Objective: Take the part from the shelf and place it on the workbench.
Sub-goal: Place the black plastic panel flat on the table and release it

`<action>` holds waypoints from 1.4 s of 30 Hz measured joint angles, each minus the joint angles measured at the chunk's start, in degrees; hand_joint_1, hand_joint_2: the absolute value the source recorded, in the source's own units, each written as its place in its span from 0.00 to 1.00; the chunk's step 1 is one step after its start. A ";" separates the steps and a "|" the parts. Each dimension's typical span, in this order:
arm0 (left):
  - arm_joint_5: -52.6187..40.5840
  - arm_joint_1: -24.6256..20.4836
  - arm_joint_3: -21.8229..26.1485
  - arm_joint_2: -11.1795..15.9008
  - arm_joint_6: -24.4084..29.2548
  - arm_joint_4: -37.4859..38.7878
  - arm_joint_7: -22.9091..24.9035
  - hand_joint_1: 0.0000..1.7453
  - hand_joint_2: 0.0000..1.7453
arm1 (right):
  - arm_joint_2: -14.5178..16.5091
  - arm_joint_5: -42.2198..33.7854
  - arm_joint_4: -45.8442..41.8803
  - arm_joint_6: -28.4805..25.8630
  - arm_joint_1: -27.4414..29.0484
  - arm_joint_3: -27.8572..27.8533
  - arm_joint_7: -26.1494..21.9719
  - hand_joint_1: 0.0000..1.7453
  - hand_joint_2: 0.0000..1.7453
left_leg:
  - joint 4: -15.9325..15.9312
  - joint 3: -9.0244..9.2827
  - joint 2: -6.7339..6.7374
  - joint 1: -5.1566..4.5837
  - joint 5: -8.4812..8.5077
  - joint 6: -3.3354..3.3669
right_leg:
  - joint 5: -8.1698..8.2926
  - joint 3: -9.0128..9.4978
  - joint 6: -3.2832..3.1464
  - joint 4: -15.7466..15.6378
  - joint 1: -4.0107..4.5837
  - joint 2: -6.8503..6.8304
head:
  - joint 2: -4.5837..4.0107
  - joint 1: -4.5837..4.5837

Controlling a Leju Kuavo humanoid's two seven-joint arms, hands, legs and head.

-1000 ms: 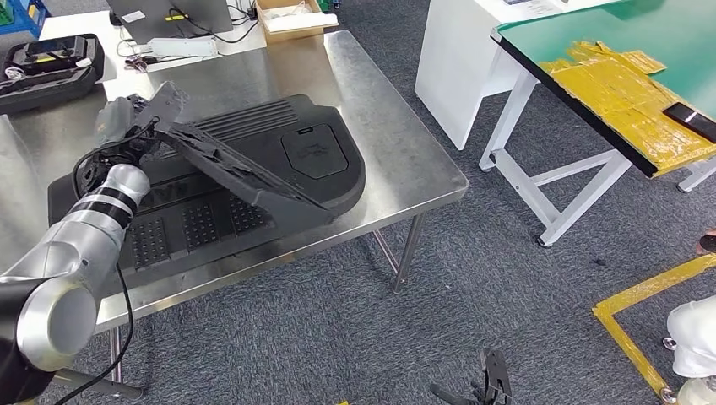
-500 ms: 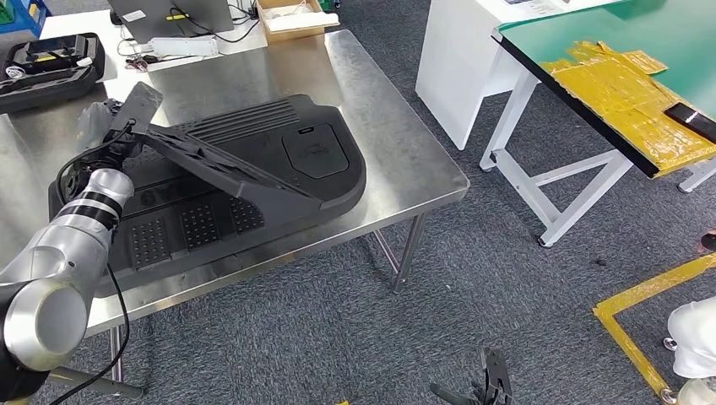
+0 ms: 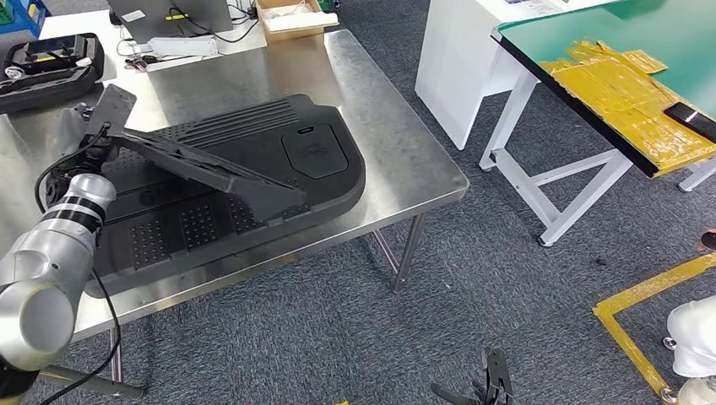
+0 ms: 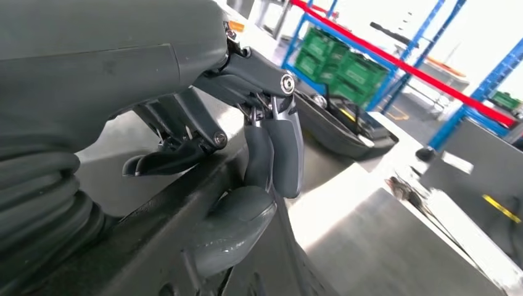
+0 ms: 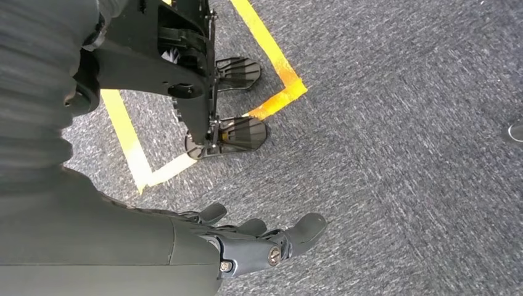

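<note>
steel workbench (image 3: pixel 397 160) carries a large black moulded cover (image 3: pixel 321 160) that lies flat across most of its top. the part (image 3: pixel 203 164), a long black plastic panel, sits above that cover at a slant: its far end rests on the cover near the cover's rounded front corner, and its other end is lifted off the cover at the side toward the silver left arm. the left hand (image 3: pixel 100 135) grips that raised end; in the left wrist view the left hand (image 4: pixel 247 166) has its thick thumb under the panel's edge and its dark fingers (image 4: pixel 280 157) pressed down against the upper face, so the panel is clamped between them. behind the cover, at the workbench's far edge, stand a black tray (image 3: pixel 46 67) of small items, a grey monitor base (image 3: pixel 173 17) and a cardboard box (image 3: pixel 291 17). beyond the workbench's corner stands a green-topped table (image 3: pixel 675 34) patched with yellow tape (image 3: pixel 625 93). the right hand (image 5: pixel 271 237) hangs over grey carpet (image 5: pixel 401 123) marked with yellow lines, its fingers loosely spread and holding nothing.
</note>
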 joint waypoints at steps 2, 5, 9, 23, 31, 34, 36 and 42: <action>0.01 0.06 0.31 0.38 0.17 0.08 0.00 1.00 1.00 | 0.03 0.07 -0.01 0.01 -0.01 -0.08 0.00 0.00 1.00 | 0.00 -0.01 -0.03 0.00 0.00 0.00 | 0.00 0.00 0.00 0.00 0.00 -0.01 | 0.00 0.00; 0.23 0.09 0.81 0.78 0.65 0.22 0.02 1.00 1.00 | 0.09 0.29 -0.01 0.05 -0.02 -0.26 0.00 0.00 1.00 | 0.00 -0.04 -0.01 0.00 0.00 0.00 | 0.00 0.00 0.00 0.00 0.00 0.00 | 0.00 0.00; 0.53 0.08 1.80 1.49 1.23 0.42 0.05 1.00 1.00 | 0.17 0.64 -0.01 0.12 -0.01 -0.45 0.01 0.00 1.00 | 0.00 -0.05 0.02 -0.01 0.00 0.00 | 0.00 -0.06 0.00 0.00 -0.01 0.02 | 0.00 0.00; 0.59 0.48 3.37 2.61 2.44 1.17 0.88 1.00 1.00 | 0.36 1.04 -0.02 0.26 -0.04 -0.49 0.02 0.00 1.00 | 0.00 -0.08 -0.03 0.00 0.00 0.00 | 0.00 -0.06 0.00 0.00 -0.01 -0.01 | 0.00 0.00; -0.45 0.58 3.53 2.61 2.13 1.90 4.18 1.00 1.00 | 0.39 1.38 -0.01 0.26 -0.13 -0.49 0.11 0.00 1.00 | 0.00 -0.07 -0.04 0.00 0.00 0.00 | 0.00 -0.05 0.00 0.00 -0.01 -0.01 | 0.00 0.00; -1.07 0.58 3.53 2.61 1.85 2.03 4.97 1.00 1.00 | 0.39 1.40 -0.01 0.28 -0.16 -0.49 0.14 0.00 1.00 | 0.00 -0.06 -0.03 0.00 0.01 -0.01 | 0.00 -0.05 0.00 0.00 -0.01 -0.01 | 0.00 0.00; -1.26 0.58 3.53 2.61 1.78 2.07 5.16 1.00 1.00 | 0.39 1.40 -0.01 0.28 -0.17 -0.49 0.15 0.00 1.00 | 0.00 -0.06 -0.03 0.00 0.02 -0.02 | 0.00 -0.05 0.00 0.00 -0.01 -0.01 | 0.00 0.00; -1.33 0.58 3.53 2.61 1.70 2.13 5.34 1.00 1.00 | 0.41 1.40 -0.01 0.28 -0.23 -0.50 0.17 0.00 1.00 | 0.00 -0.06 -0.03 -0.01 0.02 -0.03 | 0.00 -0.05 0.00 0.00 -0.01 -0.01 | 0.00 0.00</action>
